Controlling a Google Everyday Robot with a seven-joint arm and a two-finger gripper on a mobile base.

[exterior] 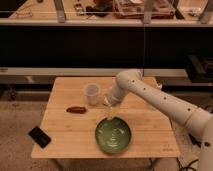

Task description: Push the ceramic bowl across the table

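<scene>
Camera view is showing you the ceramic bowl [114,137], green and glossy inside, sitting upright on the wooden worktop [147,117]. It is lying close to the front edge, a little right of the middle. Nothing is showing inside it except reflections.

The gripper [109,114] is pointing down at the far rim of the bowl, right at its edge on the side away from you. Whether it is touching the rim or hanging just above it is not clear. You cannot tell either whether the gripper is spread or pressed together. The white arm [162,100] is reaching in from the right, bending at an elbow above the middle of the worktop and turning down toward the bowl.

Just behind the gripper and slightly left, a white cup [92,94] is standing upright, apart from the bowl. Left of the cup, a small reddish-brown object [76,109] is lying flat on the wood. Near the front left corner, a flat black object [39,136] is lying at an angle, well apart from the bowl.

Behind the worktop, a long dark bench [75,47] is running across the room, carrying clutter along its top.
</scene>
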